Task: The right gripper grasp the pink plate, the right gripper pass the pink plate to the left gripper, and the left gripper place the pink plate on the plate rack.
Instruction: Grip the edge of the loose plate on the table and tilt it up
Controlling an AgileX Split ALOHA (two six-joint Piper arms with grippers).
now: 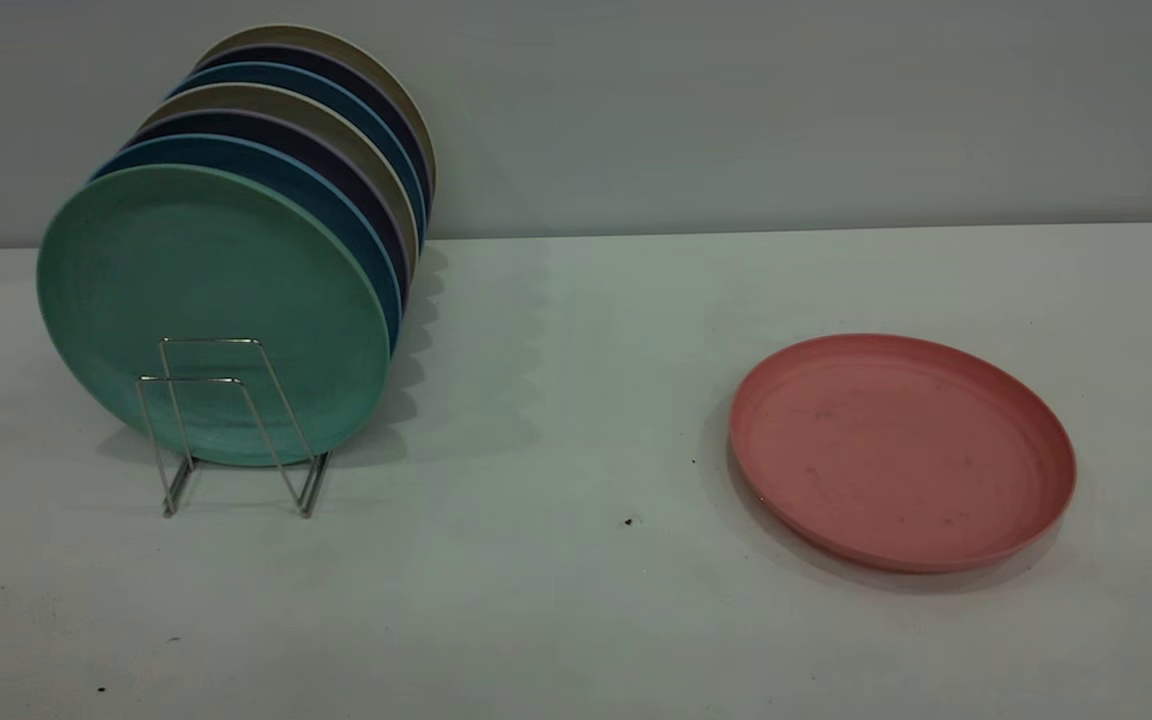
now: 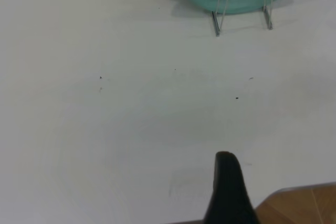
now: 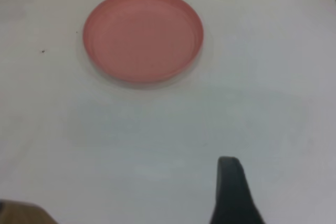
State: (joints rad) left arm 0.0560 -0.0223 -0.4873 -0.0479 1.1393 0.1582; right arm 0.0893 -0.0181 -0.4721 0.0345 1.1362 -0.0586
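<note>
The pink plate (image 1: pixel 901 450) lies flat on the white table at the right, and also shows in the right wrist view (image 3: pixel 143 35). The plate rack (image 1: pixel 186 380) stands at the left, with its front wire loops bare. It also shows in the left wrist view (image 2: pixel 216 24). Neither gripper is in the exterior view. My right gripper (image 3: pixel 230 174) shows only as a black wedge in its wrist view, well short of the pink plate and above bare table. My left gripper (image 2: pixel 227 171) shows the same way, far from the rack.
A teal-green plate (image 1: pixel 186 280) stands upright at the front of the rack, with several blue, dark and beige plates (image 1: pixel 336 120) behind it. A grey wall runs behind the table. The table's wooden edge (image 2: pixel 299 203) shows by the left gripper.
</note>
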